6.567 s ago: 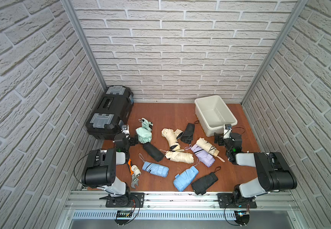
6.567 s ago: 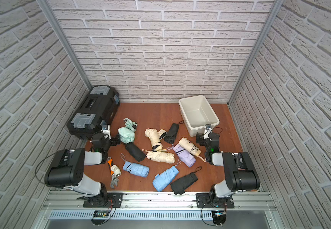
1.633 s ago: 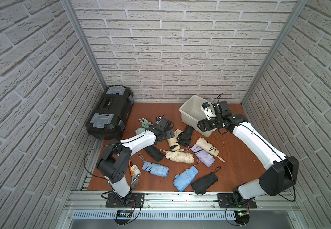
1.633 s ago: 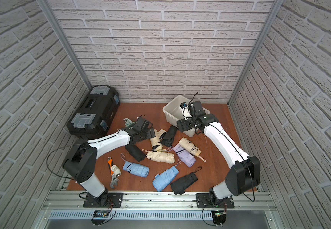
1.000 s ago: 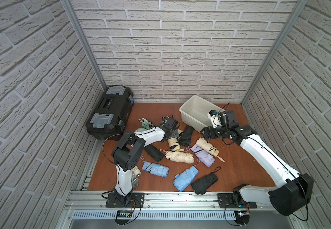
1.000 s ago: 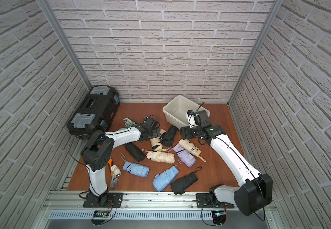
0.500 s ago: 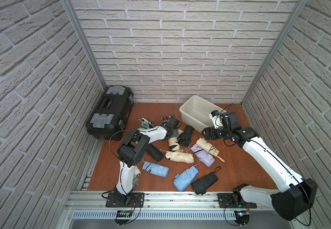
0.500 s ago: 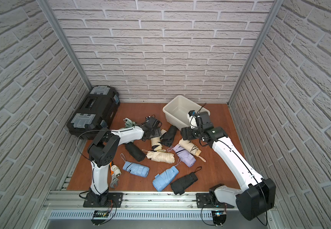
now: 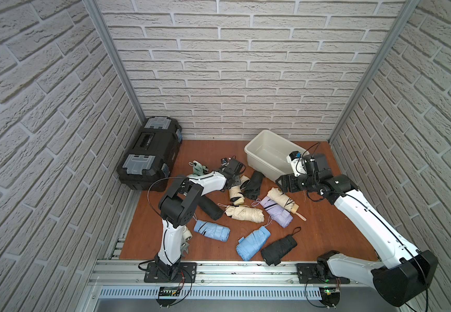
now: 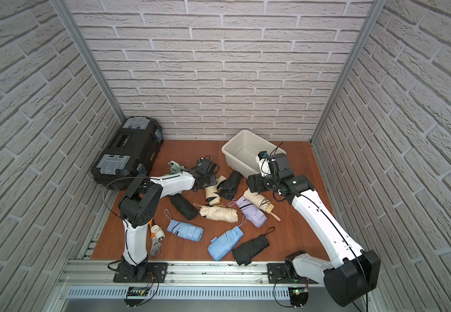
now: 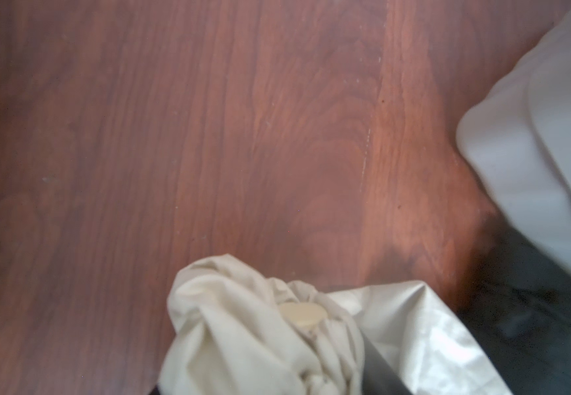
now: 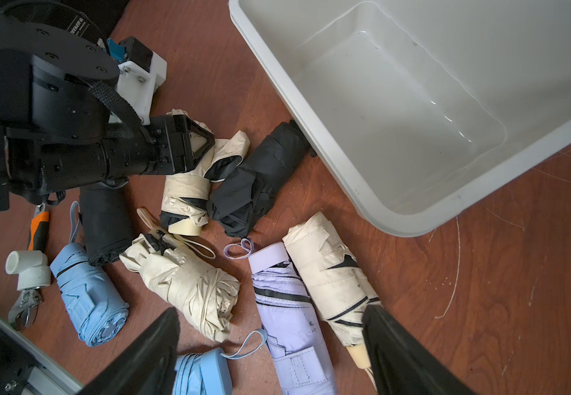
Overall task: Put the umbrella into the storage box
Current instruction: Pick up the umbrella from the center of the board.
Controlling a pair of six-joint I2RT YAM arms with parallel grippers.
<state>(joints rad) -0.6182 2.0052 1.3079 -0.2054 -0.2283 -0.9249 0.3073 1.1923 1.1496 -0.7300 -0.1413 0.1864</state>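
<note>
Cream folded umbrella (image 12: 185, 191), the piece being taken, lies on the tabletop (image 9: 327, 216) toward the middle of its back edge. It lies flank to flank with a black umbrella (image 12: 260, 178), whose far end reaches the near wall of the storage box (image 12: 294, 102). Left gripper (image 12: 200, 145) is set over the canopy-tip end of the cream roll. The left wrist view shows the round tip cap and bunched cloth close below the camera. Whether the jaws merely bracket the cloth or already pinch it cannot be told. That end appears to stand clear of the heap, which probably explains the choice of grasp point.

Right gripper (image 12: 270, 309) hangs with jaws wide apart and nothing between them, above a lilac umbrella (image 12: 291, 342) and a striped cream umbrella (image 12: 328, 273). Its station near the box suggests readiness for a later pick.

Storage box: off-white plastic, lidless, holding nothing, set askew at the back right corner, so no umbrella is stowed yet. Black toolbox (image 9: 148, 151) occupies the back left corner.

Surface: reddish-brown wood-grain board, lightly scratched near the box. Enclosure: 3 walls (image 9: 232, 67) of white brick-pattern panelling, with an aluminium rail (image 9: 232, 267) along the front edge carrying both arm bases.
</note>
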